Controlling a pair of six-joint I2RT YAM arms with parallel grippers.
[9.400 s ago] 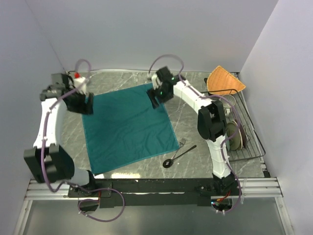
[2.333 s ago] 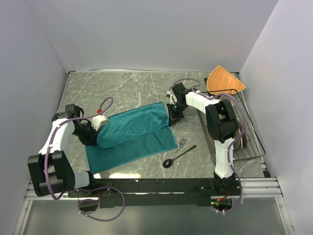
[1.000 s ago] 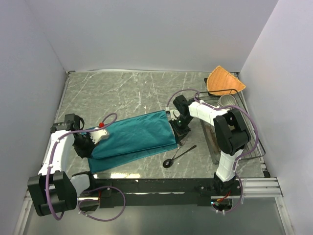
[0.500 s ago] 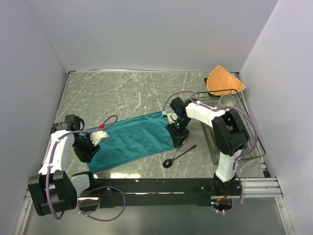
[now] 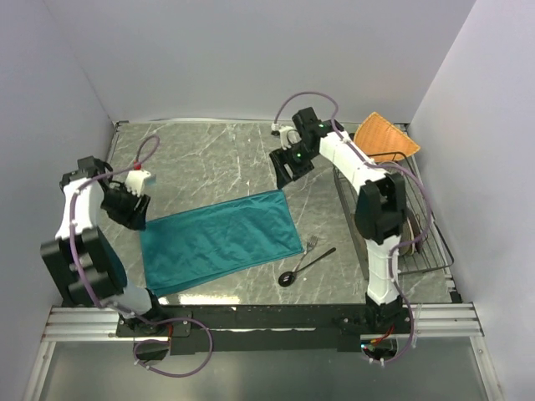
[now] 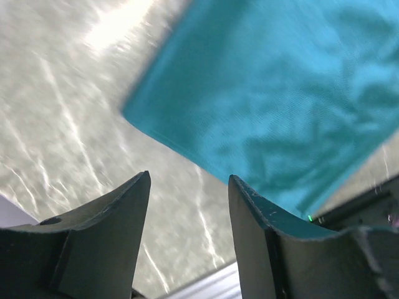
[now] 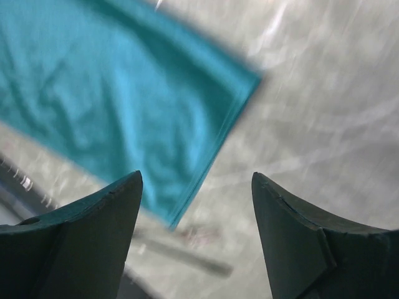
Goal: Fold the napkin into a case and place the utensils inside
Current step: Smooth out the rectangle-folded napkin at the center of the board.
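The teal napkin (image 5: 221, 241) lies folded in half as a long strip on the marble table; it also shows in the left wrist view (image 6: 274, 99) and the right wrist view (image 7: 118, 106). The silver fork (image 5: 312, 243) and the dark spoon (image 5: 301, 269) lie just right of its near right corner; they show blurred in the right wrist view (image 7: 187, 249). My left gripper (image 5: 125, 209) is open and empty, raised off the strip's far left corner. My right gripper (image 5: 288, 171) is open and empty, raised beyond the far right corner.
A wire rack (image 5: 426, 242) with plates stands along the right side. An orange fan-shaped object (image 5: 383, 138) lies at the back right. Walls close in the left, back and right.
Both grippers brought the far napkin edge down to the near edge, folding it in half, then let go and rose away toward the back.
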